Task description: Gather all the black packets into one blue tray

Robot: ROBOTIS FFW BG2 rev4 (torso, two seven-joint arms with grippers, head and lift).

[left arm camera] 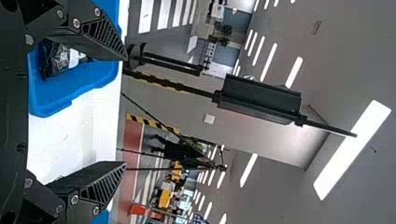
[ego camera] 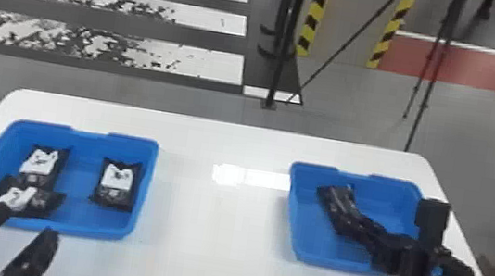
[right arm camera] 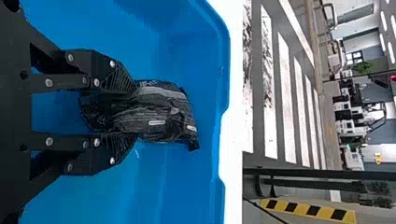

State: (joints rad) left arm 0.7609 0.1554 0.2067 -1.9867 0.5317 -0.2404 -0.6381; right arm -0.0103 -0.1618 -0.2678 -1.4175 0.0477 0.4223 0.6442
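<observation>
Two blue trays stand on the table, the left tray (ego camera: 74, 222) and the right tray (ego camera: 300, 250). Inside the right tray, my right gripper (ego camera: 355, 228) is shut on a black packet (ego camera: 335, 200). The right wrist view has the gripper (right arm camera: 134, 112) pinching that crumpled packet (right arm camera: 163, 114) from both sides. Three black packets with white patches lie in the left tray: one at its back left (ego camera: 41, 163), one overlapping it in front (ego camera: 40, 202), one at the right (ego camera: 115, 183). At this tray's front edge, my left gripper (ego camera: 28, 222) is open; its own view shows the gripper (left arm camera: 125, 111) with fingers wide apart.
The white table (ego camera: 211, 218) lies bare between the trays. Beyond its far edge, a black stand (ego camera: 278, 60) and thin tripod legs (ego camera: 428, 82) rise from the floor.
</observation>
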